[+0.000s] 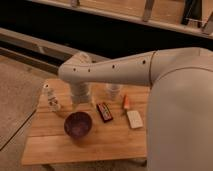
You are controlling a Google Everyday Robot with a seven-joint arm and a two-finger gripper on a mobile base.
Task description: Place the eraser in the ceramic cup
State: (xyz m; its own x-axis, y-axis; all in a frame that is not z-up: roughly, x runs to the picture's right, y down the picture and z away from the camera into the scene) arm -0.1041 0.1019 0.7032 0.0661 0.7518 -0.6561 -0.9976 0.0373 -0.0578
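Note:
The eraser point(104, 111), a small flat black block with reddish and white marks, lies on the wooden table point(60, 145) near its middle. The ceramic cup point(114, 90), small, pale and round, stands just behind it toward the far edge. My arm reaches from the right across the table and bends down at the elbow. My gripper point(80, 98) hangs over the table to the left of the cup and the eraser, behind the purple bowl, apart from both.
A dark purple bowl point(78, 124) sits left of the eraser. A small white bottle-like figure point(51, 97) stands at the far left. A small orange piece point(126, 101) and a pale flat block point(134, 119) lie right of the eraser.

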